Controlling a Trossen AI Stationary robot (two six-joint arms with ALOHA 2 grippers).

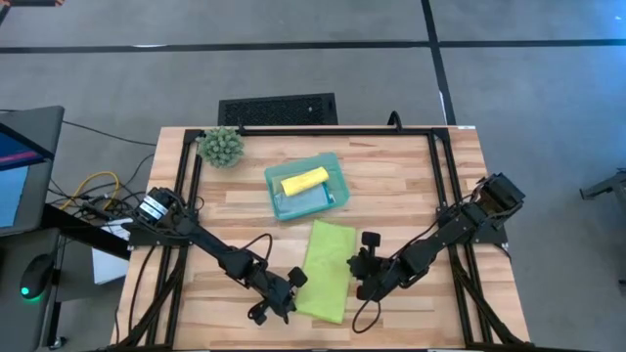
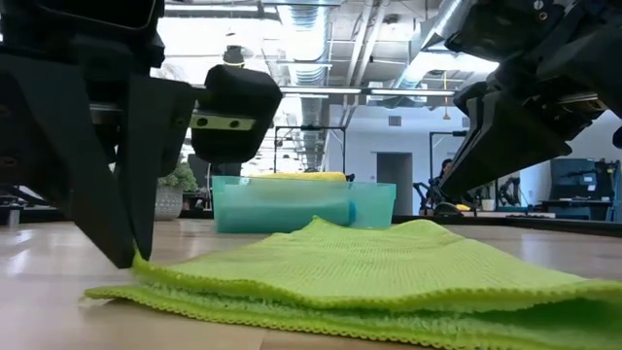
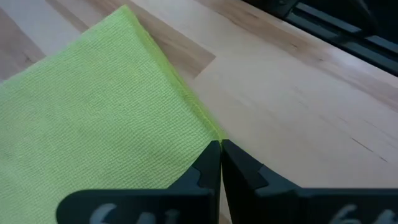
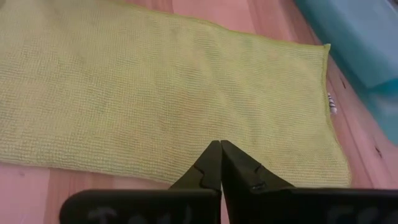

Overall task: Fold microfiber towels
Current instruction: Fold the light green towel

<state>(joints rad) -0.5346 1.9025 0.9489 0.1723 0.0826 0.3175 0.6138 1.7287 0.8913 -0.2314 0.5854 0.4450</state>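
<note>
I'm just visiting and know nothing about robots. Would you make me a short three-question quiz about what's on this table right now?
1. True or false: the lime green towel lies folded on the wooden table, between the two arms.
2. What lies in the teal tray?
A. a spiky plant ball
B. a rolled yellow towel
C. nothing
3. Fill in: the left gripper has its fingers shut at the towel's ____.

Key
1. True; the low view shows stacked layers.
2. B, the yellow towel; the plant ball sits on the table's far left corner.
3. Edge. The right gripper is shut too, over the towel.
</note>
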